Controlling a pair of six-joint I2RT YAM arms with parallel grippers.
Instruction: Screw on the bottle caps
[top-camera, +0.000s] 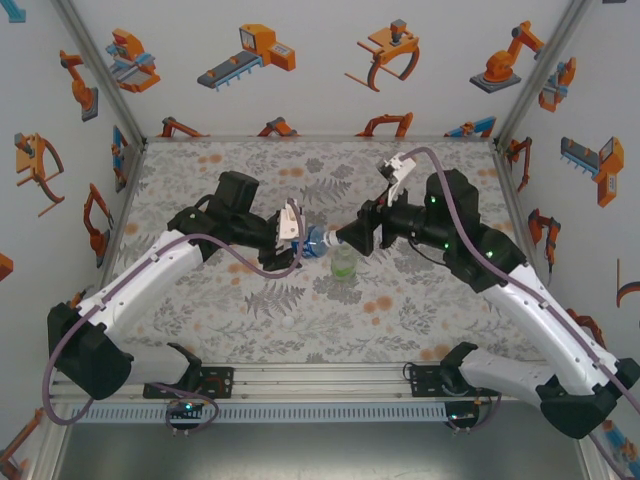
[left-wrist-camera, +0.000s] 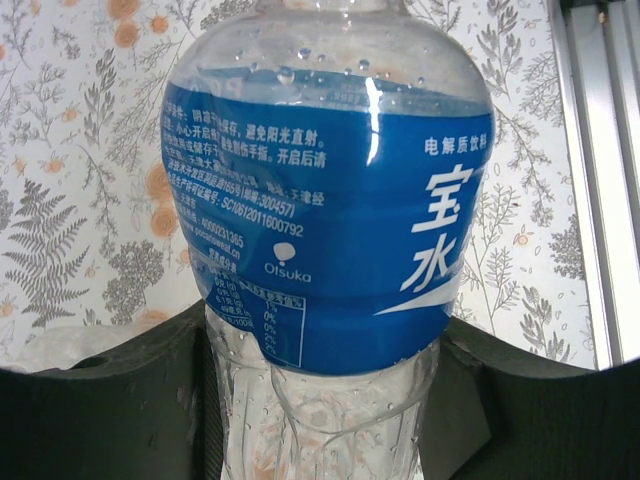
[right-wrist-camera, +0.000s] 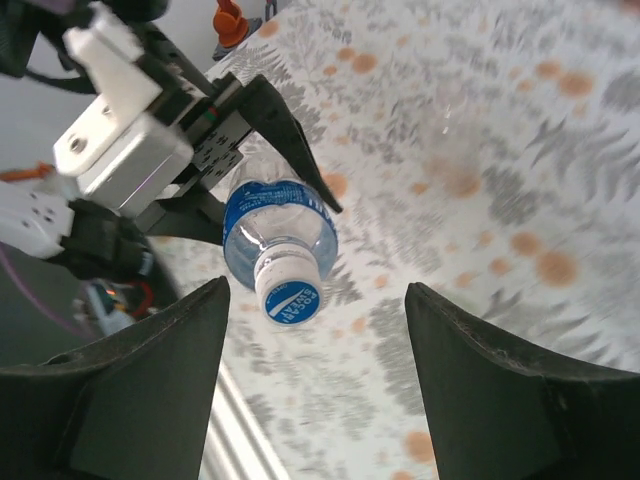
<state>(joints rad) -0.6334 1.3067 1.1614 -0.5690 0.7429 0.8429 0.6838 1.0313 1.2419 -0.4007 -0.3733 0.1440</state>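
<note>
Left hand (top-camera: 300, 237) clenched on blue-label bottle (left-wrist-camera: 330, 250), right hand (right-wrist-camera: 318, 395) released, clear of its cap (right-wrist-camera: 292, 295)

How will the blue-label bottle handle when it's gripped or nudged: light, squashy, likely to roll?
Probably light: the blue-label bottle looks empty, with only droplets inside. Likely squashy: its thin clear wall could dent under tight jaws. Laid on its side, the round body would probably roll.
</note>
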